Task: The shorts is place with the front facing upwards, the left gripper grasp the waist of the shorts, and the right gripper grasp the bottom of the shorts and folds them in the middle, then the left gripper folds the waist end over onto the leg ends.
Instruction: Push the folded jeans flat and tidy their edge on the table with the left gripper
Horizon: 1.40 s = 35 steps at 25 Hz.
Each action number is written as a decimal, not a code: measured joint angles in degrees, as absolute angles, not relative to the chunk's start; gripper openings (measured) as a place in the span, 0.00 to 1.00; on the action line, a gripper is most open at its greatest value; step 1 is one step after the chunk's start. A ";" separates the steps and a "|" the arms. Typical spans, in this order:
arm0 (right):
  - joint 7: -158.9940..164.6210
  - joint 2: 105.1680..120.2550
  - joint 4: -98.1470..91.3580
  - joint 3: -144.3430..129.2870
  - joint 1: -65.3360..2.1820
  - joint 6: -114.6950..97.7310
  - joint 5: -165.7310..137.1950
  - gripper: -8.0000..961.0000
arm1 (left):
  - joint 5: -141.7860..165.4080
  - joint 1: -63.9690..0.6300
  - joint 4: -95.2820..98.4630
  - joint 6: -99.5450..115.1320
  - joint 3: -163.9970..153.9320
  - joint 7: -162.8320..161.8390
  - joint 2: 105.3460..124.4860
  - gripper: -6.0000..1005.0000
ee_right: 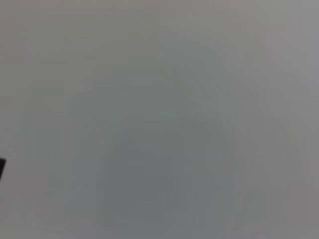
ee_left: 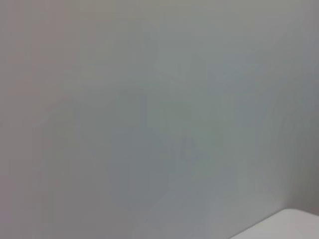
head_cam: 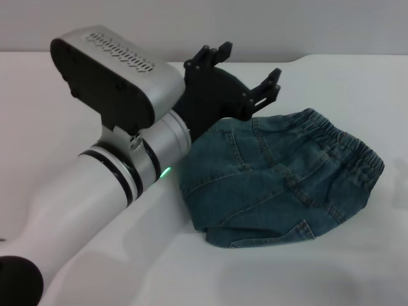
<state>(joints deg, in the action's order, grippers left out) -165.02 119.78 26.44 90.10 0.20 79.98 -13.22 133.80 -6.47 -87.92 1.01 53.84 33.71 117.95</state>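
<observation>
Shorts [head_cam: 280, 182] lie folded into a compact bundle on the white table [head_cam: 357, 268], just below and to the right of the left gripper [head_cam: 245, 67]; the waist [head_cam: 347, 143] runs along the bundle's far right edge, on top, well right of the claw, while a stitched hem sits at the near edge, farther from the claw. Left gripper hangs above the bundle's far left corner with its pointed fingers [head_cam: 271, 81] spread apart and nothing between them; its silver arm [head_cam: 95, 191] with the green light [head_cam: 165, 171] reaches in from the near left. Neither wrist view shows anything but a plain pale surface, and the right gripper cannot be seen.
</observation>
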 joint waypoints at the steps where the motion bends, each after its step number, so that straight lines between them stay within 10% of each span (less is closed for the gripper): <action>1: -165.03 119.77 26.55 90.15 -0.04 79.85 -14.01 0.01 | 133.79 -6.35 -87.43 1.36 53.84 33.71 117.95 0.84; 35: -165.32 119.88 19.59 108.47 0.79 63.32 -0.70 0.01 | 139.74 -1.32 -72.98 17.05 37.82 22.63 117.37 0.84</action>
